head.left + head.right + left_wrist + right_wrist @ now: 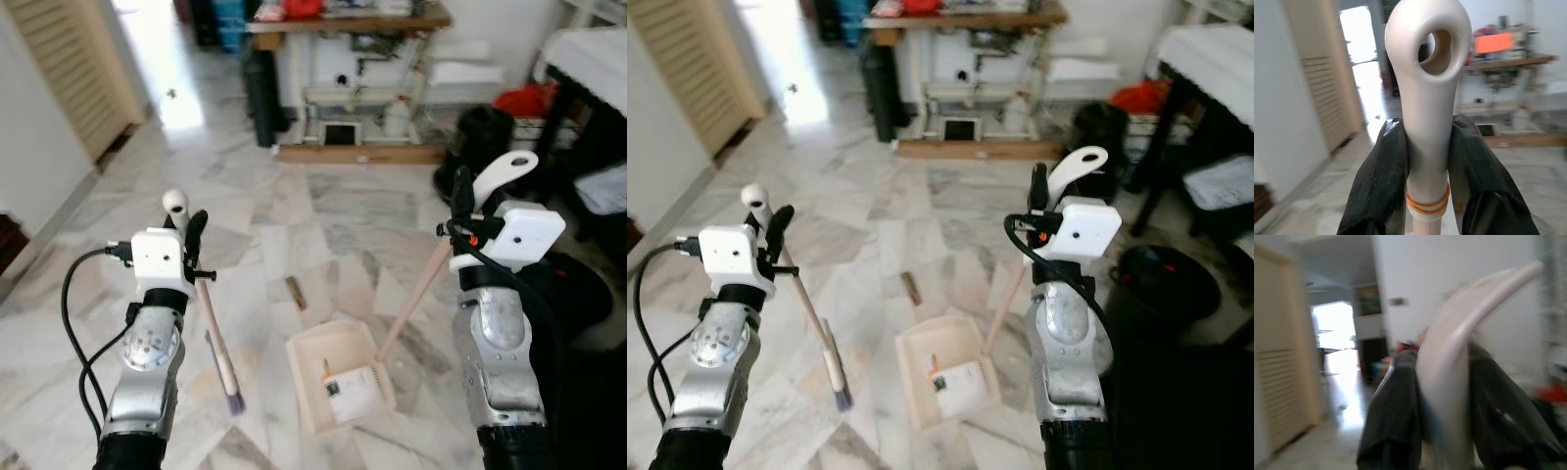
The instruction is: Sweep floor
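Marble floor tiles [323, 211], white with grey veins, fill a bright room with a cluttered wooden workbench [350, 23] at the far wall and a slatted beige door [73, 69] on the left. The left gripper [193, 235] is clamped on the white looped grip of a wooden-handled broom [214, 333], whose stick slants down and slightly right to dark bristles on the floor. The right gripper [460, 201] is clamped on the curved white grip of a cream plastic dustpan [338, 377], whose long wooden handle slopes down and left to the pan resting on the floor between the arms. A small brown scrap [295, 292] lies just beyond the pan.
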Tool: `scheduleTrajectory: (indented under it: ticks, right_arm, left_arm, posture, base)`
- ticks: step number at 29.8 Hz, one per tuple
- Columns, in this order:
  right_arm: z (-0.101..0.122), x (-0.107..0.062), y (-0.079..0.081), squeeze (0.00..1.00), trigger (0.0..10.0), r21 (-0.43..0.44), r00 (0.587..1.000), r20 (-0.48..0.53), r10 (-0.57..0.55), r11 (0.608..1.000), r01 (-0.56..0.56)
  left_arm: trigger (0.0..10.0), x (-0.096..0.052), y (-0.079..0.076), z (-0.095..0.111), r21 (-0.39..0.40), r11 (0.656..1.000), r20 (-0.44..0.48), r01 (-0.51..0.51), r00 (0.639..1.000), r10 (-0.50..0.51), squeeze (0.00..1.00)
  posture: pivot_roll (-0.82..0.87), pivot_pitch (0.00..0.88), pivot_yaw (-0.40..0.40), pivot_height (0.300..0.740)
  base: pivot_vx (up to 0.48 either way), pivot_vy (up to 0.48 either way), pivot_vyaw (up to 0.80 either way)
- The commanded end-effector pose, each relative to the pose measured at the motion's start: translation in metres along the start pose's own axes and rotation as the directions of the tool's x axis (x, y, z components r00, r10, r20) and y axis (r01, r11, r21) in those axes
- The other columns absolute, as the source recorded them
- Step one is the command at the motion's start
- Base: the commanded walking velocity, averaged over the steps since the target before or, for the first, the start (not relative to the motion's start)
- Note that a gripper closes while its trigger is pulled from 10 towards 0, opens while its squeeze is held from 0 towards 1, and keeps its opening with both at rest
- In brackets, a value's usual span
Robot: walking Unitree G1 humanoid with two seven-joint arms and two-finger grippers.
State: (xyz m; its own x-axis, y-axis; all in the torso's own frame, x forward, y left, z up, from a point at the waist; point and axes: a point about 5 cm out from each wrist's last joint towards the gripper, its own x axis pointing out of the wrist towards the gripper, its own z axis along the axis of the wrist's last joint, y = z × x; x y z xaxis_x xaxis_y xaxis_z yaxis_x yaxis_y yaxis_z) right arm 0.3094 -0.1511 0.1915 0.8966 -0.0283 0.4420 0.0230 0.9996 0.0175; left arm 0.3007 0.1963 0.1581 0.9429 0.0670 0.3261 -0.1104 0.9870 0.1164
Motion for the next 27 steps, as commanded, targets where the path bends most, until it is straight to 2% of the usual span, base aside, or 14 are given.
scheduleTrajectory:
  ticks: [1, 27]
  right_arm:
    - [0.01, 0.006, 0.0, 0.0, 10.0, 0.025, 0.998, 0.058, -0.008, 1.0, 0.007]
    - [0.014, 0.018, 0.006, 0.0, 10.0, 0.044, 0.997, 0.075, 0.023, 0.999, -0.026]
  left_arm:
    - [10.0, 0.005, 0.0, 0.014, 0.011, 1.0, 0.065, -0.005, 0.998, 0.004, 0.0]
    - [10.0, 0.007, -0.012, 0.017, -0.014, 1.0, 0.079, -0.027, 0.996, 0.028, 0.0]
  posture:
    - [-0.02, 0.0, 0.038, 0.74]
    - [-0.01, 0.0, 0.015, 0.74]
  base:
    - [0.0, 0.0, 0.7]
    - [0.0, 0.0, 0.7]
